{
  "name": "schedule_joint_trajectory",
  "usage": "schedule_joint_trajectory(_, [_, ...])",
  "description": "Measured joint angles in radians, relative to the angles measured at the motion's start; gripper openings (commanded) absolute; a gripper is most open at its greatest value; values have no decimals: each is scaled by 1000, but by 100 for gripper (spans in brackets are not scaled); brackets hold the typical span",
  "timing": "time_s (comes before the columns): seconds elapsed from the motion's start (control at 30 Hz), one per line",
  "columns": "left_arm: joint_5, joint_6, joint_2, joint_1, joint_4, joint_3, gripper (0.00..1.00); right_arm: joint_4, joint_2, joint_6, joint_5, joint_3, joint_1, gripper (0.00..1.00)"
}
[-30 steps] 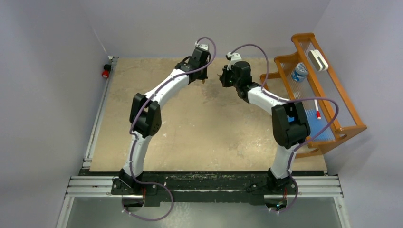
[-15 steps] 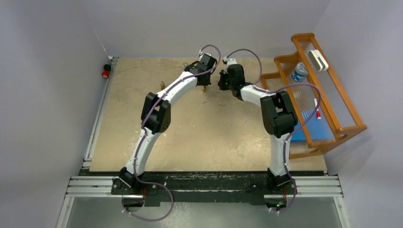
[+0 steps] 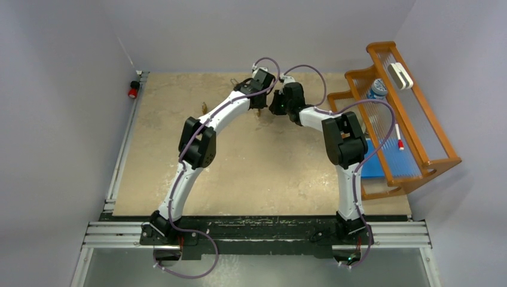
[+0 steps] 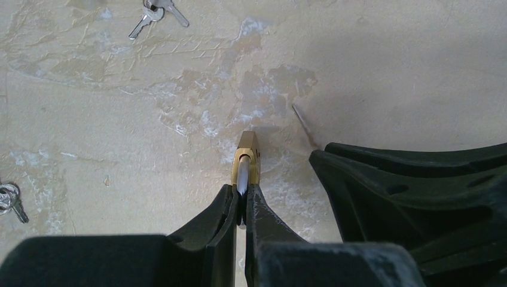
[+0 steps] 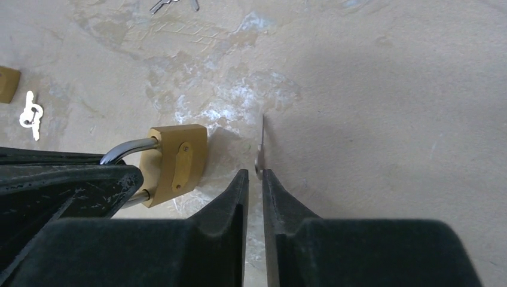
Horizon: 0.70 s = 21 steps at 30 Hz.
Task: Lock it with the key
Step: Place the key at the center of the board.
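Two white-and-black robot arms reach across the mottled beige surface [image 3: 269,173] and meet close to its far edge. The left arm [image 3: 197,140] and the right arm [image 3: 344,140] are nearly nose to nose, while the orange-brown wooden rack [image 3: 381,46] stands well apart beyond the right-hand edge. The left gripper [image 4: 243,194] is clamped on the silver steel shackle [image 5: 128,148] of a squat brass padlock [image 5: 173,164], holding its body low over the surface; whether the shackle is seated home I cannot tell. The right gripper [image 5: 255,176] is just letting go of a thin silver key [image 5: 262,143], seen edge-on, its blade running straight ahead from the fingertips. The coming move, as I judge it, turns on this: the padlock lies just beside the key, to its left in the right wrist view. The body's long axis runs crosswise toward the blade. The broad face bearing an oblong plate is turned up toward the right wrist camera; the bottom end, likely with the keyway, is turned toward the key but not in line with it. The blade would have to swing round toward that end, and the right arm, just letting go of it, is the one placed to do so. Room is tight between the two grippers, open ahead and to the right. Loose small silver keys [image 4: 156,11] lie farther off on the left arm's side, apart from both.
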Motion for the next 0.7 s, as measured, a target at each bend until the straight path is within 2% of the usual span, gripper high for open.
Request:
schedule_joint_trajectory(0.3, [0, 0, 0, 0, 26, -1, 27, -2, 11, 29, -30, 4, 0, 41])
schedule_joint_trajectory(0.47, [4, 1, 0, 3, 45, -1, 33, -8, 3, 32, -23, -8, 0, 54])
schedule_joint_trajectory(0.6, [7, 2, -2, 18, 55, -2, 36, -16, -45, 37, -10, -62, -5, 77])
schedule_joint_trajectory(0.7, [10, 6, -34, 39, 93, -53, 49, -18, -126, 39, 10, -137, -13, 89])
